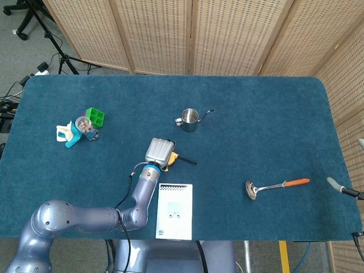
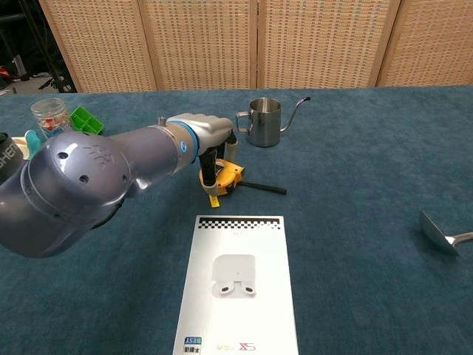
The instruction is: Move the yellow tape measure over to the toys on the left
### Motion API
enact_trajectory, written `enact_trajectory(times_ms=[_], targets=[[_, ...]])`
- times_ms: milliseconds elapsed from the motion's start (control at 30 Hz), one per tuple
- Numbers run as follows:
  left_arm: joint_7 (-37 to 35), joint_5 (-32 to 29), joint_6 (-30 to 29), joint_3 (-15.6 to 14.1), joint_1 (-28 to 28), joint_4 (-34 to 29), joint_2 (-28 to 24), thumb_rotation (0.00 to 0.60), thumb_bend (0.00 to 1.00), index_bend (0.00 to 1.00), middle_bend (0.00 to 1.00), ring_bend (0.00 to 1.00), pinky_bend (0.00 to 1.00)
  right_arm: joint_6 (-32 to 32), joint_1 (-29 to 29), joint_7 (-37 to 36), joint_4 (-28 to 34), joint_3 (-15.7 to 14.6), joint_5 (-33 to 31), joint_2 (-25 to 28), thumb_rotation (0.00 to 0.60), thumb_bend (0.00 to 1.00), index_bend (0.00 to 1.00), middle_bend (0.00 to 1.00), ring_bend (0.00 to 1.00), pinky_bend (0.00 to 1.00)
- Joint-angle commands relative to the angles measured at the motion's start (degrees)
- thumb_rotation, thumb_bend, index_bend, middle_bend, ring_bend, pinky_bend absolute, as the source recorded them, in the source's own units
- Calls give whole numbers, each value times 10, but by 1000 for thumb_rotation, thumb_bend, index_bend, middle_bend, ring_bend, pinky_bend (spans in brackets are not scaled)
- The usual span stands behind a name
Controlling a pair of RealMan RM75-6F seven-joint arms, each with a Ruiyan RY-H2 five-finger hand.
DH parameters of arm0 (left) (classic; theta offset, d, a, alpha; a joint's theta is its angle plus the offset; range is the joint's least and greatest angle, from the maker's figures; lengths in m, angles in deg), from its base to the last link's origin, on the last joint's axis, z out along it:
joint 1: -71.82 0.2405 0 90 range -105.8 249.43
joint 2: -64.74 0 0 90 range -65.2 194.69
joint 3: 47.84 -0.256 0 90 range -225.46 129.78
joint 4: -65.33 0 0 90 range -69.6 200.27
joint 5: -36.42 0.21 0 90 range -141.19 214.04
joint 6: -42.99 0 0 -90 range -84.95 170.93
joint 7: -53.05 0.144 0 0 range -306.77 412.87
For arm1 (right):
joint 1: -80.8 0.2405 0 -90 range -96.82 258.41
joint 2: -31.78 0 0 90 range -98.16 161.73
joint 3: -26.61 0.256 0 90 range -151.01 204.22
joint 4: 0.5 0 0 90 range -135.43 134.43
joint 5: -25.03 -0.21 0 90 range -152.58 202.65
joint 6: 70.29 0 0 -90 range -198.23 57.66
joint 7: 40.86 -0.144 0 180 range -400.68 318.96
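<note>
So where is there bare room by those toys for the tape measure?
Bare cloth lies between the toys and the left hand gripping the tape measure, and in front of the toys. It is crowded near the booklet and kettle.

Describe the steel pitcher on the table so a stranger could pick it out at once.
Start at the blue table and look near its middle, just beyond the left hand holding the yellow tape measure. The pitcher stands upright there. It is the only shiny metal cup, with a side handle and a thin curved spout.
</note>
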Motion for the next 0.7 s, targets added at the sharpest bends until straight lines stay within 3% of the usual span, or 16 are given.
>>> enact_trajectory(times_ms=[33,367,700], targets=[[1,7,-3,4,11,-14,-13,600,395,803,457,483,458,-1,0,3,1,0,1,0,600,2,60,0,0,0],[-2,21,-4,6,57,-98,-101,600,400,805,457,483,458,-5,2,16,8,-2,5,0,600,2,60,0,0,0],[-17,33,12,-15,97,-94,-153,600,403,805,457,483,458,-1,3,33,19,-5,14,0,600,2,60,0,0,0]])
